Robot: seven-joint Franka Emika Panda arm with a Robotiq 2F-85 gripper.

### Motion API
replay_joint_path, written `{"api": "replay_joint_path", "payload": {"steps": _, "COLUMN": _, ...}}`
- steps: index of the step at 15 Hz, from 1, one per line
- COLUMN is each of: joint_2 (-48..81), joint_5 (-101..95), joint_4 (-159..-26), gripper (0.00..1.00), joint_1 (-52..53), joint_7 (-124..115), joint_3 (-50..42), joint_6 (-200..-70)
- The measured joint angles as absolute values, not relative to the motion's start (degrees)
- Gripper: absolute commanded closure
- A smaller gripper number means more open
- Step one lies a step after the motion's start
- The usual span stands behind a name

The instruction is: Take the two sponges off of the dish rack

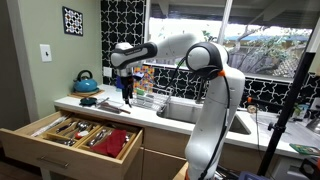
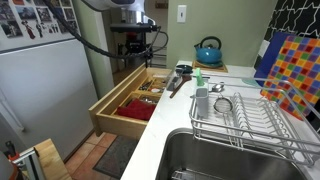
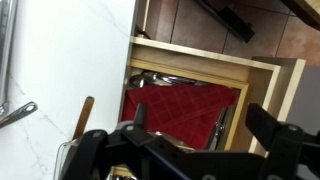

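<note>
The wire dish rack (image 2: 262, 122) stands on the white counter beside the sink; it also shows in an exterior view (image 1: 152, 101). A green sponge (image 2: 199, 79) stands upright at the rack's end nearest the teapot, with a pale sponge-like piece (image 2: 202, 101) just in front of it. Whether they touch the rack I cannot tell. My gripper (image 2: 136, 45) hangs over the open wooden drawer, away from the rack, and shows in an exterior view (image 1: 126, 92) too. In the wrist view my gripper (image 3: 205, 125) has its fingers spread wide with nothing between them.
The open drawer (image 2: 130, 100) with dividers holds a red cloth (image 3: 180, 105) and utensils. A blue teapot (image 2: 208, 51) sits at the back of the counter. A colourful board (image 2: 297, 62) leans behind the rack. The sink basin (image 2: 230, 160) lies beside the rack.
</note>
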State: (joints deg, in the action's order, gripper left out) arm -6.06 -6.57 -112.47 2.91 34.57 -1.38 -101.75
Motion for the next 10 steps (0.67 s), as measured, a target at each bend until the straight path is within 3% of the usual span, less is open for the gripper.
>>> {"api": "replay_joint_path", "payload": {"steps": 6, "joint_2": -4.5, "joint_5": -19.5, "joint_4": -112.2, "gripper": 0.00, "joint_1": -1.3, "joint_7": 26.7, "joint_3": -3.0, "joint_6": -117.8}}
{"api": "replay_joint_path", "payload": {"steps": 10, "joint_2": -2.4, "joint_5": -27.6, "joint_4": -111.4, "gripper": 0.00, "joint_1": -4.1, "joint_7": 15.8, "joint_3": -4.3, "joint_6": -121.6}}
